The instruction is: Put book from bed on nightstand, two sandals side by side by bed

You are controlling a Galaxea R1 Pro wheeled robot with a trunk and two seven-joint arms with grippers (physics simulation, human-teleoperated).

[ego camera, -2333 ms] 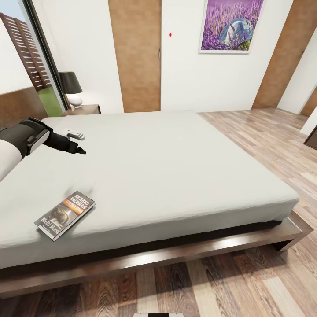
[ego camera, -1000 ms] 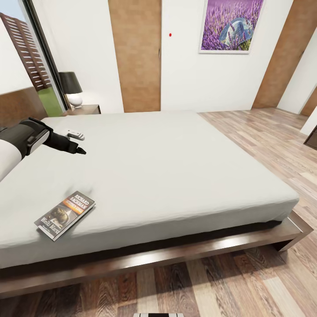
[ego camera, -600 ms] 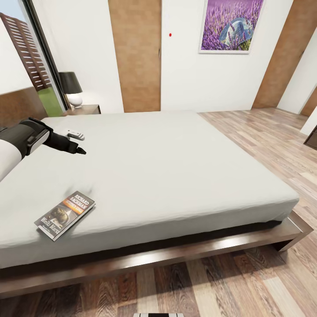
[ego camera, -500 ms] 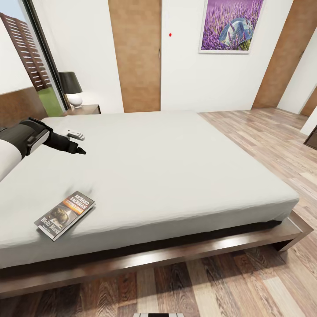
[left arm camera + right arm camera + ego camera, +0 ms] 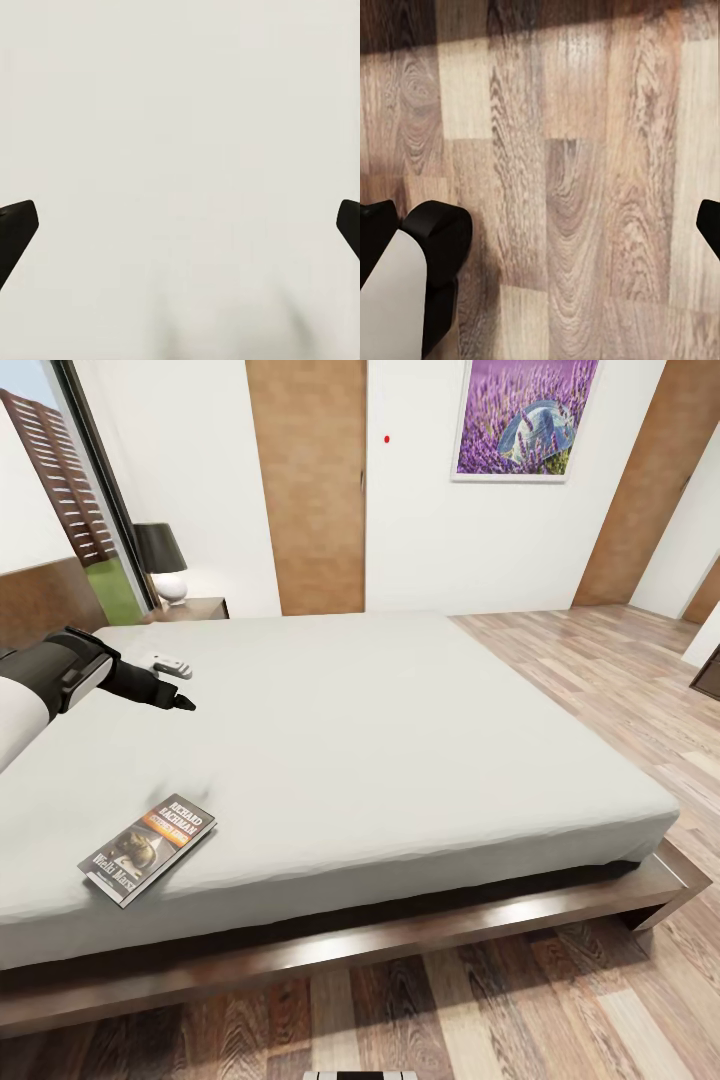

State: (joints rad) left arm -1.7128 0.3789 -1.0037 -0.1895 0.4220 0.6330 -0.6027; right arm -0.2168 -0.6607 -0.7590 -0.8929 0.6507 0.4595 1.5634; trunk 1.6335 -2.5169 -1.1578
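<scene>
The book (image 5: 148, 848), a thin paperback with a dark cover and an orange band, lies flat near the front left edge of the bed (image 5: 400, 750). My left gripper (image 5: 178, 698) hovers over the mattress farther back than the book, towards the headboard. In the left wrist view the left gripper (image 5: 180, 229) is open, its dark fingertips wide apart over plain off-white mattress. My right gripper (image 5: 540, 232) is open and points down at the wooden floor. The nightstand (image 5: 196, 607) stands at the bed's far left corner. The sandals are out of view.
A black-shaded lamp (image 5: 163, 560) stands on the nightstand. A small white-grey object (image 5: 172, 664) lies on the mattress just beyond the left gripper. Wood floor (image 5: 620, 680) runs along the bed's right side and front. Part of my base (image 5: 412, 292) shows below the right gripper.
</scene>
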